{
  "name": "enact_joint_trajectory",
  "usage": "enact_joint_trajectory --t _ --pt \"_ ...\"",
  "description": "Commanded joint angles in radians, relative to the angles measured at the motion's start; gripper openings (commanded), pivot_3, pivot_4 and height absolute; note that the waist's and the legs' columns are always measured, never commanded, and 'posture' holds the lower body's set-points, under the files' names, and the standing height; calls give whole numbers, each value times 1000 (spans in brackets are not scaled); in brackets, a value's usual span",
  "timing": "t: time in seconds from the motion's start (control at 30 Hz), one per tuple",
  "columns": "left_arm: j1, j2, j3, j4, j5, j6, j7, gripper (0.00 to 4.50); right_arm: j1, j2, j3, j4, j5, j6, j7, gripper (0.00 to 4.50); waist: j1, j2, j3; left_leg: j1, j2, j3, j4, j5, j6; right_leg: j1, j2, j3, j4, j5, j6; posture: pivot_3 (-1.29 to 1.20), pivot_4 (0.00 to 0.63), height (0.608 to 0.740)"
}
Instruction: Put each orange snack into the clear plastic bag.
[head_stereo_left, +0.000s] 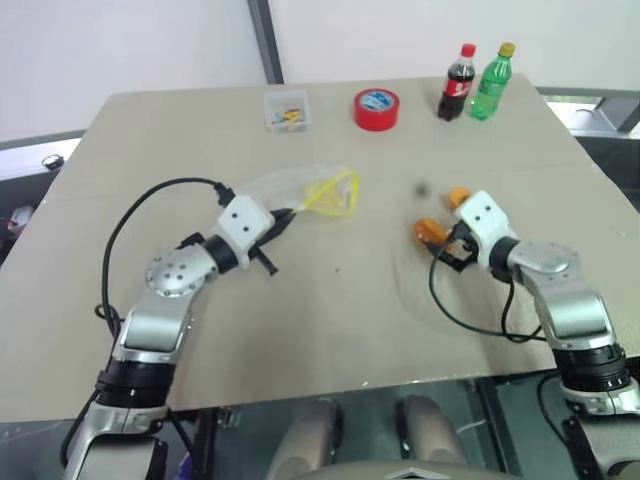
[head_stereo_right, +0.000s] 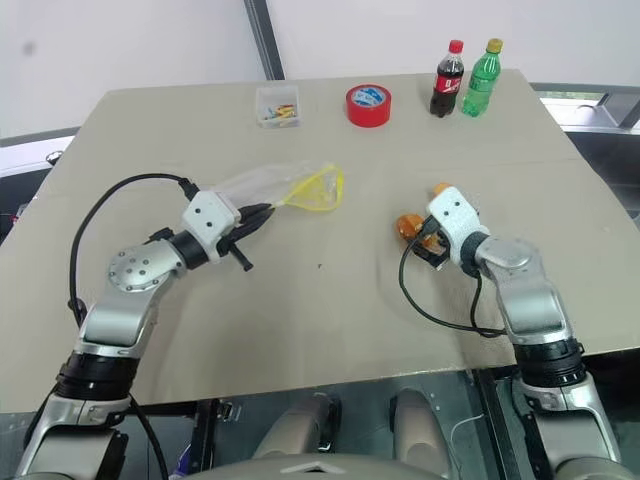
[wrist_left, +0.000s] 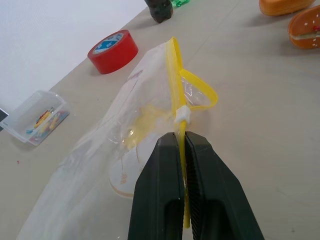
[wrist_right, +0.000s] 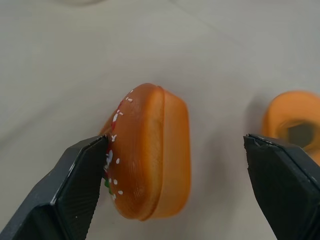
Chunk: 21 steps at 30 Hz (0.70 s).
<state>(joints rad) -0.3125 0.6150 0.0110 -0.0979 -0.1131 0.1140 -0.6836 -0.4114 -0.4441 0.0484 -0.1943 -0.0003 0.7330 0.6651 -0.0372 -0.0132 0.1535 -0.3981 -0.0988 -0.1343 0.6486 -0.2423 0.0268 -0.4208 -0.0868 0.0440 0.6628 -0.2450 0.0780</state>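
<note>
Our left gripper (wrist_left: 182, 150) pinches the clear plastic bag (wrist_left: 135, 125); our right gripper (wrist_right: 175, 170) gapes wide around an orange snack (wrist_right: 150, 155), seeds visible up close.

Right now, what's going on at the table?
The left gripper is shut on the clear plastic bag's yellow seal strip, holding it on the table. The right gripper is open around one orange snack; the other orange snack lies beside it. Neither is bagged yet.
</note>
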Motion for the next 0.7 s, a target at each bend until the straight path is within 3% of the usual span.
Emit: enact_joint_trajectory --t 0.03,0.3,0.7 --pt "-16 3 18 -14 -10 -14 -4 0 -6 13 -15 -20 42 11 -16 4480 2 0 0 0 0 0 0 0 0 0 0 0 0 0 0 0 150 740" --pt "-2 9 32 -38 -10 -1 5 0 47 -84 135 -94 -79 -228 -29 4480 5 0 0 0 -1 0 0 0 0 0 0 -1 0 0 0 0 150 740" --pt "-9 10 27 -44 -10 2 4 0 71 -89 210 65 -222 -401 -131 4480 4 0 0 0 0 0 1 0 0 0 0 -1 0 0 0 0 150 740"
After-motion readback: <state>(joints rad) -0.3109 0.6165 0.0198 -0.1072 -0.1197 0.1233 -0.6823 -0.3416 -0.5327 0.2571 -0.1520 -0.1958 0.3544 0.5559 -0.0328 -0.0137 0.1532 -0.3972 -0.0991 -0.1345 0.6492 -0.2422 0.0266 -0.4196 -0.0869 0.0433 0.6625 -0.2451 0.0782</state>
